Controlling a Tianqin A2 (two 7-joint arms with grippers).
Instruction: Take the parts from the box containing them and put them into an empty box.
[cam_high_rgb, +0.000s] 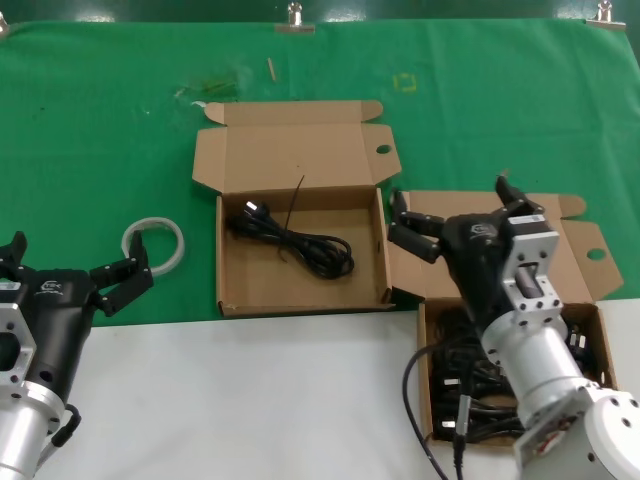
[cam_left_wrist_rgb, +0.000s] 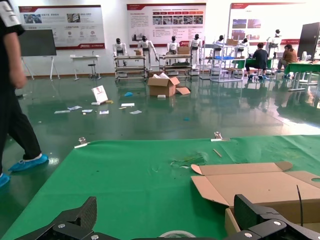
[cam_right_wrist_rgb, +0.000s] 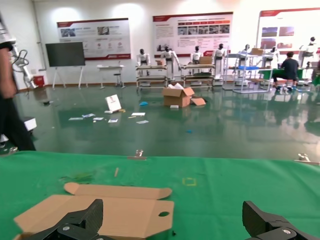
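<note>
The box with the cords (cam_high_rgb: 578, 268) stands at the right, lid open, largely hidden under my right arm. Several black power cords (cam_high_rgb: 455, 378) lie in it. The other box (cam_high_rgb: 290, 155) stands open in the middle, with a hole in its right wing, and holds one black cord (cam_high_rgb: 295, 238). Its lid also shows in the right wrist view (cam_right_wrist_rgb: 100, 212) and the left wrist view (cam_left_wrist_rgb: 260, 187). My right gripper (cam_high_rgb: 462, 215) (cam_right_wrist_rgb: 175, 220) is open and empty, raised over the right box's open lid. My left gripper (cam_high_rgb: 70, 262) (cam_left_wrist_rgb: 167, 220) is open and empty at the near left.
A white ring (cam_high_rgb: 155, 243) (cam_left_wrist_rgb: 176, 233) lies on the green cloth (cam_high_rgb: 100, 120) just past my left gripper. A white table strip (cam_high_rgb: 250, 400) runs along the front. Clips (cam_high_rgb: 295, 15) hold the cloth's far edge. A small stick (cam_high_rgb: 270, 68) lies near the back.
</note>
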